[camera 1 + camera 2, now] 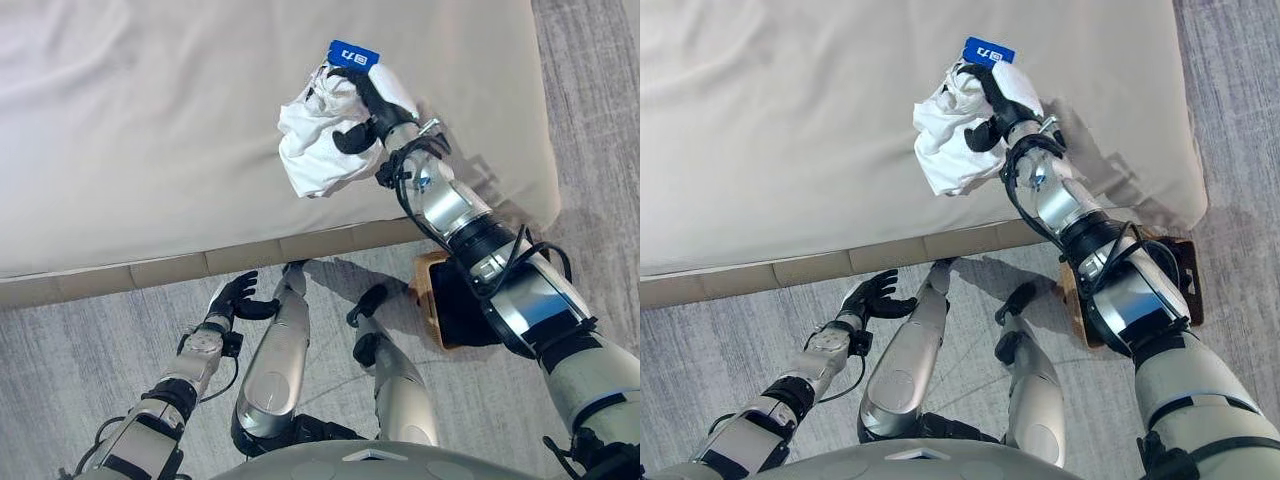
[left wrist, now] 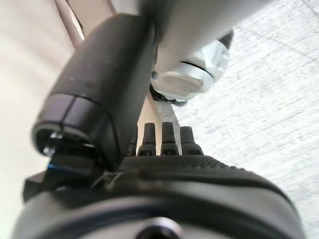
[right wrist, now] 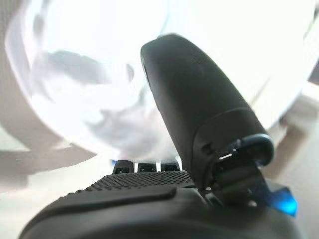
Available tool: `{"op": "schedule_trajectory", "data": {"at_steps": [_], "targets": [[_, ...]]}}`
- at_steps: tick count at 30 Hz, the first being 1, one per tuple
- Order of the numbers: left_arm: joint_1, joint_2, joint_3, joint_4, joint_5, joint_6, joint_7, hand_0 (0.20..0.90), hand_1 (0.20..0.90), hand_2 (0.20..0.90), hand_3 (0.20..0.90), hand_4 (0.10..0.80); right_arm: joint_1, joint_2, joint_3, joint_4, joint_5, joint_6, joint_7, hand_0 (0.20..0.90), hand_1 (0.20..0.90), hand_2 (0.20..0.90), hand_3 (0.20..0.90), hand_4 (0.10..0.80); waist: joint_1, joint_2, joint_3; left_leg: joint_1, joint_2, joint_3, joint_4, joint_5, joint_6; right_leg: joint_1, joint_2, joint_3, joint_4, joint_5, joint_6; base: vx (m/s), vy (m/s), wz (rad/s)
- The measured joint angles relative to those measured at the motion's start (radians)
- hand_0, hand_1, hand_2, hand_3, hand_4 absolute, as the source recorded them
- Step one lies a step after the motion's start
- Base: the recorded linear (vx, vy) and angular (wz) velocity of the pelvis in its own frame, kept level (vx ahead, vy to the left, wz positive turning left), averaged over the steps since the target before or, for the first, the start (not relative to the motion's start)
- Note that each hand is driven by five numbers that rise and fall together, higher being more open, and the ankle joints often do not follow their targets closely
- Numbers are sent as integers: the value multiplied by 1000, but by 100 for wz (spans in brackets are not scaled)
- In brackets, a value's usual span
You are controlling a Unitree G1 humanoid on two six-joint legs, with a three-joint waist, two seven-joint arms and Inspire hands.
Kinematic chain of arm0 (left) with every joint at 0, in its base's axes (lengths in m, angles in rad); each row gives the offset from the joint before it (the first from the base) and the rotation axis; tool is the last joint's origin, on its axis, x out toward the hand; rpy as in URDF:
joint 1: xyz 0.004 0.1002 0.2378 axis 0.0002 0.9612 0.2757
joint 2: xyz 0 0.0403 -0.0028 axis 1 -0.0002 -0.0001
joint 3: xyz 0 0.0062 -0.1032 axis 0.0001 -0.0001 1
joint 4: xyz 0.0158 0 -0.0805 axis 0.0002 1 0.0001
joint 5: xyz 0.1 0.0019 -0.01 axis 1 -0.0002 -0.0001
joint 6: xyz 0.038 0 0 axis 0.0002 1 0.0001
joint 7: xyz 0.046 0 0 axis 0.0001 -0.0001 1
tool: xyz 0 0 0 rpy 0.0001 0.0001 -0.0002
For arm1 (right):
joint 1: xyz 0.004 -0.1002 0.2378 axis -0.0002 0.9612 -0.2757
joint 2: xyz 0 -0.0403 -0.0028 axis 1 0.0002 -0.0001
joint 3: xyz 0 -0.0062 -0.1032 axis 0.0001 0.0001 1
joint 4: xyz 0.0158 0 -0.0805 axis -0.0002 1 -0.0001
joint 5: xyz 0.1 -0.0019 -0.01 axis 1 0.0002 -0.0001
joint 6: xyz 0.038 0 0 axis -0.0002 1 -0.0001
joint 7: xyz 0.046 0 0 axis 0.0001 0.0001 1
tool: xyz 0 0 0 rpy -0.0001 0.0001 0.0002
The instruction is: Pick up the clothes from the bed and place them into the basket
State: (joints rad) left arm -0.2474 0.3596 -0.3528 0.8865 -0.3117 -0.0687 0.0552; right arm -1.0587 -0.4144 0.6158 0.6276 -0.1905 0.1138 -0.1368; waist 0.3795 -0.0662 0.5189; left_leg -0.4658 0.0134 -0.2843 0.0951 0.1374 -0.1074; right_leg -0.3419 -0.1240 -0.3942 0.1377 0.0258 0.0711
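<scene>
A crumpled white garment [image 1: 318, 150] lies under my open right hand [image 1: 372, 100], on the beige bed [image 1: 140, 130] near its front right part. The hand's fingers and thumb are spread apart over the cloth, which also shows in the right wrist view [image 3: 89, 84] just past the thumb [image 3: 199, 109]. A blue tag [image 1: 352, 55] sits at the top of the hand. The basket [image 1: 1185, 285], brown with a dark inside, stands on the floor by the bed's front right corner, mostly hidden under my right arm. My left hand [image 1: 236, 296] hangs low over the floor in front of the bed, fingers relaxed and empty.
The bed's front edge [image 1: 200, 262] runs across the view with a tan frame below it. Grey carpet [image 1: 80, 360] lies in front of the bed and along its right side [image 1: 600, 120].
</scene>
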Motion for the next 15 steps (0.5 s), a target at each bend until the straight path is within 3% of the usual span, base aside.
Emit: {"op": "schedule_trajectory", "data": {"at_steps": [1,6,12,13,14,15], "targets": [[0,0,0,4,0,1,-2,900,900,900,900,800,0,0,0,0,-12,6,14,300,300,300,200,100,7,0,0,-1,-1,-3,-3,5,-5,0,0,-3,-1,0,0,-8,-55,15],[2,3,0,10,20,1,-6,900,900,900,900,800,-15,-13,28,0,-25,24,40,300,300,300,200,100,30,-2,1,8,-4,-20,-13,14,3,26,6,-26,-20,0,0,7,-45,12],[-2,26,6,10,40,3,-12,900,900,900,900,800,-14,-17,20,0,-16,33,24,300,300,300,200,100,35,-38,19,96,-1,-14,-30,6,-9,123,14,-24,-65,0,1,9,-12,1],[-3,27,6,10,40,4,-16,900,900,900,900,800,-14,-18,20,0,-17,39,22,531,531,531,469,369,36,-40,20,109,0,-8,-34,6,-8,134,15,-19,-71,0,1,2,18,-13],[-3,29,7,11,41,7,-18,900,900,900,900,800,-14,-18,20,0,-20,47,23,594,594,594,543,443,37,-40,20,123,0,0,-35,3,-8,146,15,-11,-76,0,1,-1,22,-17],[-3,30,7,11,42,8,-21,900,900,900,900,800,-14,-19,20,1,-31,57,27,900,900,900,900,800,37,-40,20,134,0,7,-35,2,-8,155,16,-4,-81,-1,3,-5,14,-16]]}}
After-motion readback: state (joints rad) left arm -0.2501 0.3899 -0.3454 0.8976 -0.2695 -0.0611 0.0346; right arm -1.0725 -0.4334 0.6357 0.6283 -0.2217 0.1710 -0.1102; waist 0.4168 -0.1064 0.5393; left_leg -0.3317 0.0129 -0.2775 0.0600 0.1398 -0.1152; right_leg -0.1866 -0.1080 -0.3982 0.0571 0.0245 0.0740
